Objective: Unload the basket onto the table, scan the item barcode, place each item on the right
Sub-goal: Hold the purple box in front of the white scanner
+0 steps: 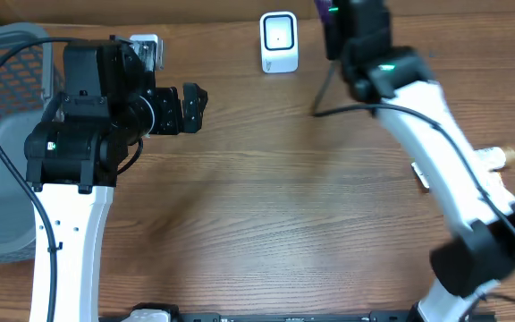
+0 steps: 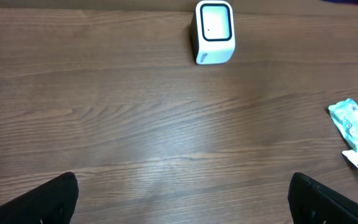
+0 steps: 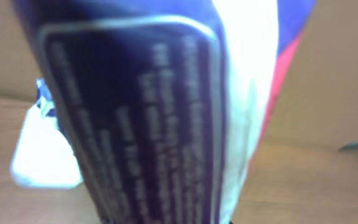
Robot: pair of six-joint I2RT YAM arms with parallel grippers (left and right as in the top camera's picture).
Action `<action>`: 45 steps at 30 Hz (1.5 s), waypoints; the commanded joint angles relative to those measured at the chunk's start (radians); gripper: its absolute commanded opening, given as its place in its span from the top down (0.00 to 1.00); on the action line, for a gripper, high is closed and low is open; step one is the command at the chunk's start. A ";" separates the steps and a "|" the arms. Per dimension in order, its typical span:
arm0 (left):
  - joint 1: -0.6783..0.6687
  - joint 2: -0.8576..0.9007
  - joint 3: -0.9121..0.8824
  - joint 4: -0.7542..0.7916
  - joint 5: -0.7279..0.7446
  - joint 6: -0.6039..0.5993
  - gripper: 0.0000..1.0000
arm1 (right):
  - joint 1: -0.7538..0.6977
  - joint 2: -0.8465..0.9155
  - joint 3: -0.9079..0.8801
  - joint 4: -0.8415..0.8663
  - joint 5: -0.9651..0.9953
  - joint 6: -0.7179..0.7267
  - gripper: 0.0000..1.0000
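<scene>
Packet (image 3: 142, 112) clamped in right hand (image 1: 336, 22) near scanner (image 1: 279, 42); presenting step judged underway. Left hand (image 1: 192, 107) wide. Next: packet to be turned, code side toward scanner.

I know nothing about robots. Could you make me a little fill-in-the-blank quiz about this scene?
The scanner on the table is coloured ___. The left gripper is wide ___ and empty. The right gripper is ___ on the dark package.
Missing words: white; open; shut.
</scene>
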 commanded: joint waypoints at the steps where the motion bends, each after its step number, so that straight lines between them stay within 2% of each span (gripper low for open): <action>1: 0.004 0.003 0.013 0.003 -0.006 -0.014 0.00 | 0.037 0.085 0.014 0.145 0.315 -0.270 0.96; 3: 0.004 0.003 0.013 0.003 -0.006 -0.014 0.00 | 0.049 0.150 0.013 0.296 0.396 -0.396 0.96; 5: 0.004 0.003 0.013 0.003 -0.006 -0.014 0.00 | 0.049 0.212 0.013 0.414 0.394 -0.599 0.96; 7: 0.004 0.003 0.013 0.003 -0.006 -0.014 0.00 | 0.049 0.248 0.013 0.482 0.395 -0.677 0.96; 12: 0.004 0.003 0.013 0.003 -0.006 -0.014 0.00 | 0.049 0.326 0.013 0.571 0.394 -0.712 0.96; 18: 0.004 0.003 0.013 0.003 -0.006 -0.014 0.00 | 0.050 0.374 0.013 0.572 0.363 -0.721 0.96; 23: 0.004 0.003 0.013 0.003 -0.006 -0.014 0.00 | 0.053 0.415 0.013 0.638 0.341 -0.868 0.96; 27: 0.004 0.003 0.013 0.003 -0.006 -0.014 0.00 | 0.053 0.434 0.013 0.792 0.315 -0.999 0.97; 39: 0.004 0.003 0.013 0.003 -0.006 -0.014 0.00 | 0.064 0.440 0.013 0.797 0.264 -1.180 0.96; 45: 0.004 0.003 0.013 0.003 -0.006 -0.014 0.00 | 0.064 0.477 0.013 0.832 0.225 -1.180 0.96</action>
